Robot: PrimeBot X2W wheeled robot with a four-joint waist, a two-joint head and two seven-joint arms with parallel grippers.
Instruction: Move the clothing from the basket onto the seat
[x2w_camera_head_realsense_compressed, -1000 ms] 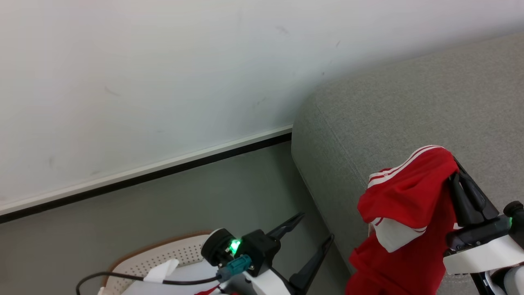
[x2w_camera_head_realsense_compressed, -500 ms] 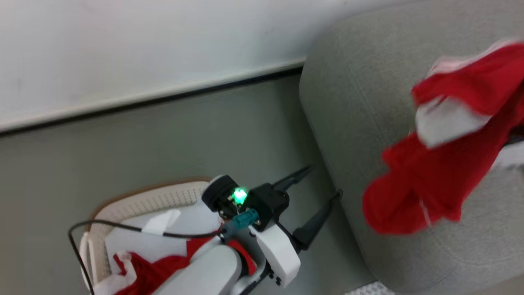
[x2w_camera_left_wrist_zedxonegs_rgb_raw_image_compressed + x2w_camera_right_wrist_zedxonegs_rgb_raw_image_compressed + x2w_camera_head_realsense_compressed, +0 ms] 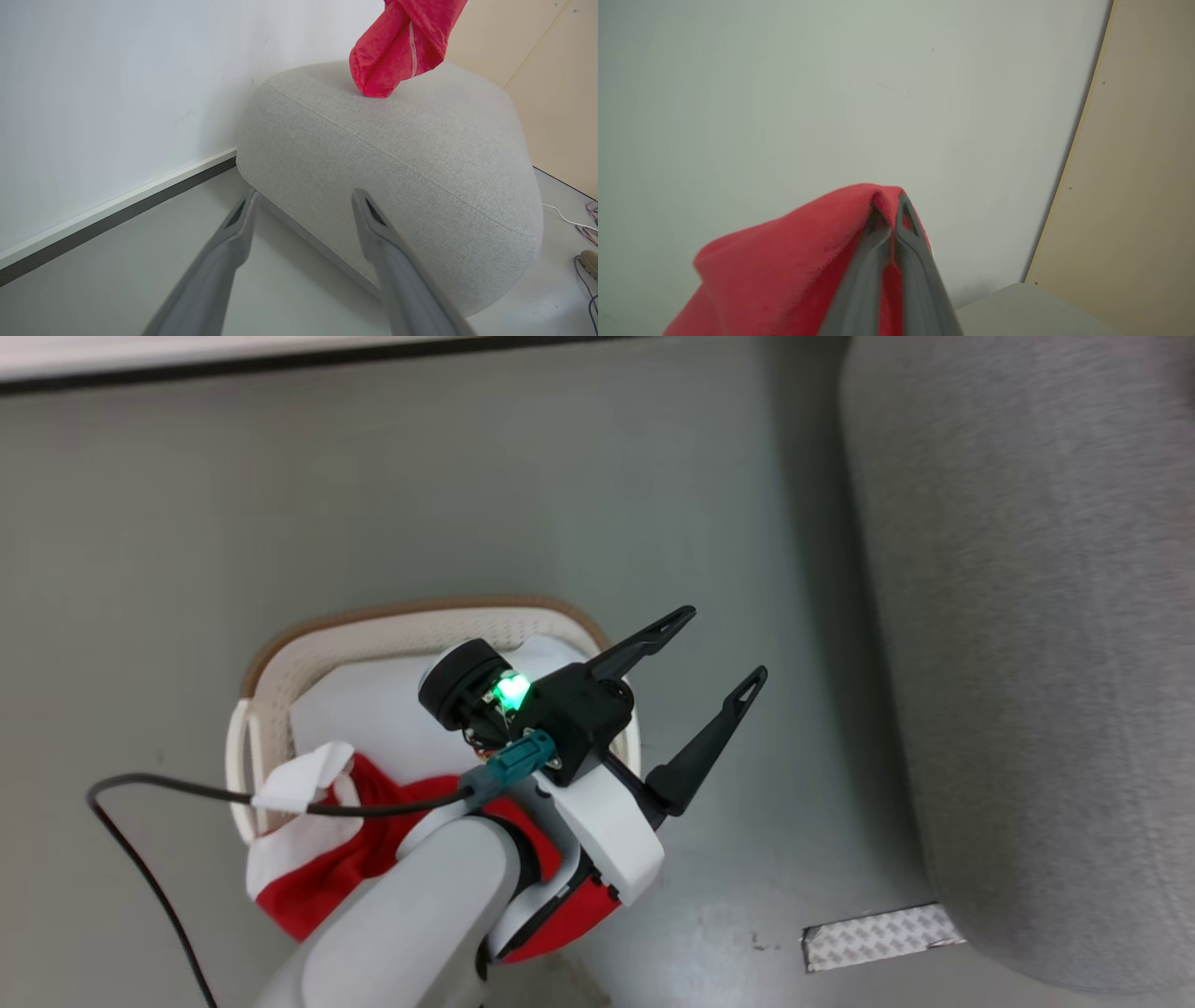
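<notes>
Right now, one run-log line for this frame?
left jaws: open, empty | right jaws: shut on red garment | garment: hanging over seat | basket: red clothing inside

I assess this as an indoor test room furnished to resemble a living space. Grounds: a plain white wall (image 3: 93, 93) with dark skirting (image 3: 117, 207), a smooth grey floor (image 3: 373, 476) bearing a patch of silver tape (image 3: 878, 935), loose cables (image 3: 586, 224) lying near the seat (image 3: 397, 154), and a beige panel (image 3: 556, 93). Domestic items: that upholstered seat and a laundry basket (image 3: 308, 649) holding red clothing (image 3: 308, 887).
</notes>
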